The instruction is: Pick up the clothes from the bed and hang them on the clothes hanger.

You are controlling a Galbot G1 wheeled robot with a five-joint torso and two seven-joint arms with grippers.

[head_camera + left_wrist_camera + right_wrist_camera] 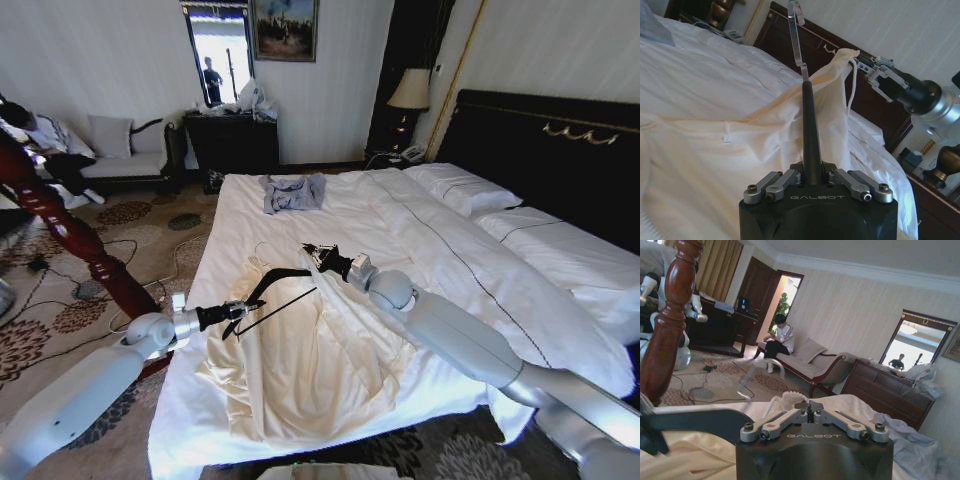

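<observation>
The large cream robe-like garment of soft fabric [310,360] is lying spread on the wide white-sheeted bed [440,250], its collar end raised. The thin black shoulder-shaped hanger [275,290] is held in the air just above the collar, long axis running arm to arm. The left gripper [237,310] is clamping the hanger's end; the right gripper [318,252], fingers pinching the collar cloth, is lifting it beside the hook.

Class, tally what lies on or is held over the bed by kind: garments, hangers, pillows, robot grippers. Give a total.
Garments: 2, the cream clothes and a grey-blue garment
Hangers: 1, the clothes hanger
Pillows: 2, near pillow, far pillow
Grippers: 2, left gripper, right gripper
Total: 7
</observation>
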